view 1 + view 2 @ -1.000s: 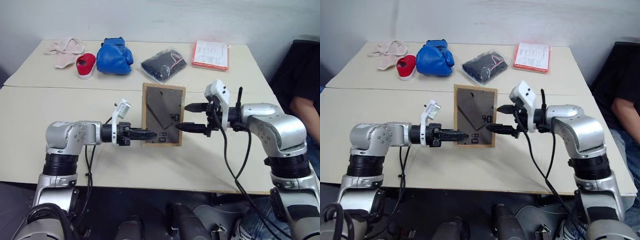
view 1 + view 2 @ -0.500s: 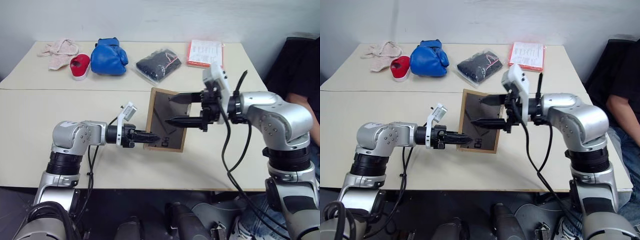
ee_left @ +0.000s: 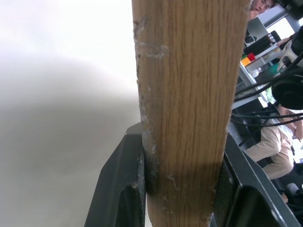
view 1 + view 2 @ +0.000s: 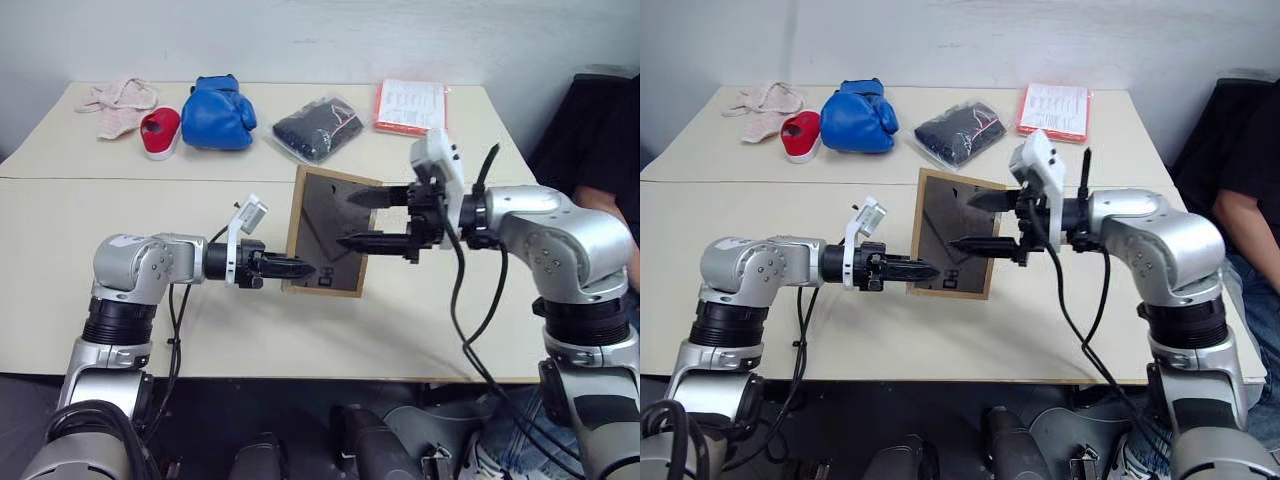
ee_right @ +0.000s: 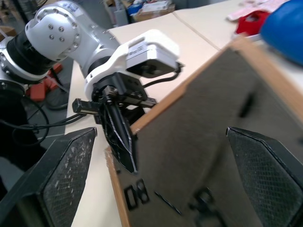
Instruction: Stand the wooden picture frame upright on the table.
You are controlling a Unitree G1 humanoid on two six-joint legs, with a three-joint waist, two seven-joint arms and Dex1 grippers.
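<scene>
Partly done: the left pincer (image 4: 300, 268) is clamped on the frame's (image 4: 330, 232) 9 o'clock edge, holding it tilted above the surface (image 4: 400, 330), the right pincer (image 4: 362, 220) is apart at the back panel, and the stand looks unopened.

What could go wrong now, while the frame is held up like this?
1. The left gripper clamps only one wooden edge of the picture frame, so the frame may pivot or slip.
2. The right gripper is open at the dark back panel; a push there might tip the frame towards the black packet.
</scene>
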